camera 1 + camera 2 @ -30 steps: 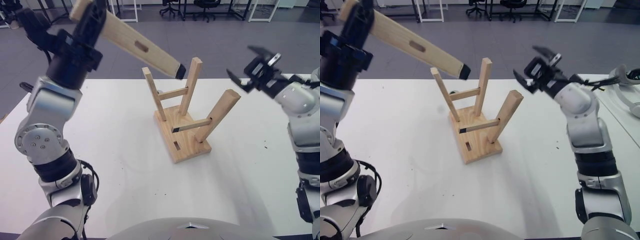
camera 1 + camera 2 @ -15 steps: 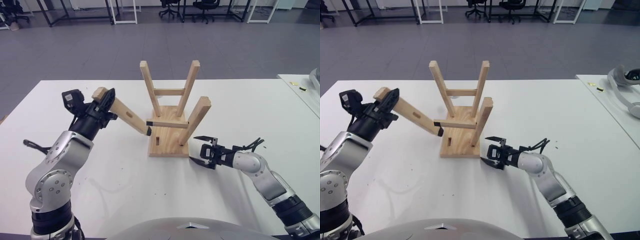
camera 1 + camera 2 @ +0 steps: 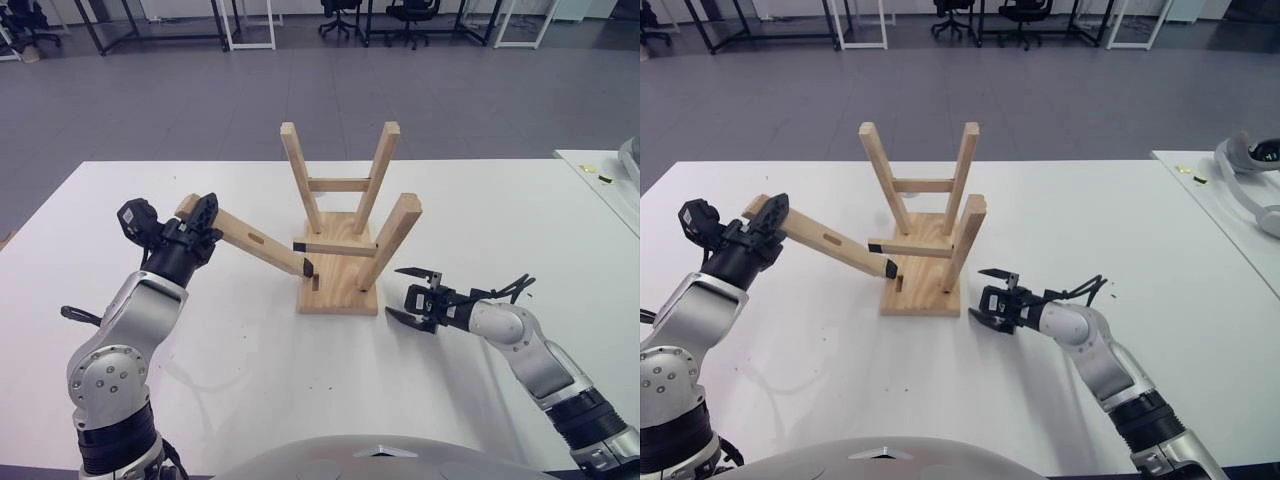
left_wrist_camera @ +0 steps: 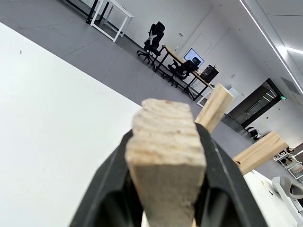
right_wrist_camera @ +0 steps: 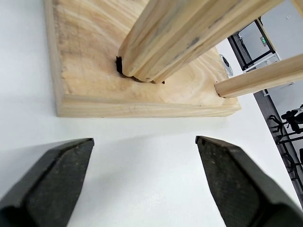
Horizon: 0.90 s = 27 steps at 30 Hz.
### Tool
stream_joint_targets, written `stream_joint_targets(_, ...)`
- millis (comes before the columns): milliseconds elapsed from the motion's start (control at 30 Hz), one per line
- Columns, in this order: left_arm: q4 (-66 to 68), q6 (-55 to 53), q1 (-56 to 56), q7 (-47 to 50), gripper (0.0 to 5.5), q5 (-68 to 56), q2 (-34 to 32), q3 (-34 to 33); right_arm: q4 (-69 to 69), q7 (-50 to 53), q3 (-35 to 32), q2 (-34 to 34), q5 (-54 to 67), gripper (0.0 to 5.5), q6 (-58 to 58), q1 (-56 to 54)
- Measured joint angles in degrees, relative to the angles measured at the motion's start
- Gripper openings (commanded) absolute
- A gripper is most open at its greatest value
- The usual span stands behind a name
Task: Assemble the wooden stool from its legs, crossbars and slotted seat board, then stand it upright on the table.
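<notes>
The slotted seat board [image 3: 340, 293] lies flat on the white table [image 3: 300, 400] with three legs standing up from it. Two far legs [image 3: 300, 176] are joined by a crossbar [image 3: 338, 184]; a thicker near leg [image 3: 392, 240] leans, with a crossbar [image 3: 335, 247] jutting from it. My left gripper [image 3: 197, 222] is shut on the top end of a fourth leg [image 3: 255, 243], which slants down with its dark tip [image 3: 307, 267] just above the board's near-left slot. My right gripper [image 3: 411, 294] hovers open just right of the board, its fingers [image 5: 52, 179] facing the board's edge [image 5: 142, 106].
A second white table [image 3: 1230, 190] with a grey object stands to the right. Past the far table edge is grey floor with desks and office chairs [image 3: 342, 14]. Bare table surface spreads to the left and front of the stool.
My left gripper lowered and drew back left, bringing the held leg's tip down toward the board's slot. My right gripper lowered and moved in toward the board, staying open beside it.
</notes>
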<state>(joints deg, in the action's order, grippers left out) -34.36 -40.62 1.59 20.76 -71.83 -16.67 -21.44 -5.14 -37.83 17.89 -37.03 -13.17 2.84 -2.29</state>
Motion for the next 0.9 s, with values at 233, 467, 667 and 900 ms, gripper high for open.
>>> stream_joint_targets(233, -1.0, -0.7, 0.0, 0.1, 1.03, 0.1, -2.9, 3.0, 1.1, 1.0, 0.0, 0.6, -0.6, 4.02, 0.5, -0.2)
stream_joint_targets(467, -4.2, -3.0, 1.5, 6.1, 1.03, -1.8, -7.4, 4.3, 2.0, 2.8, 0.1, 1.2, -2.3, 4.02, 1.1, -0.3)
stream_joint_targets(667, -5.2, -2.6, 1.4, 14.4, 1.03, -6.6, -7.5, 4.2, 2.4, 4.7, 0.2, 1.9, -3.3, 4.02, 1.0, -0.2)
stream_joint_targets(900, -3.6, 0.2, 1.3, 18.1, 1.03, -9.6, -7.4, 4.5, 3.0, 6.0, 0.3, 2.3, -4.9, 4.02, 1.2, -0.3)
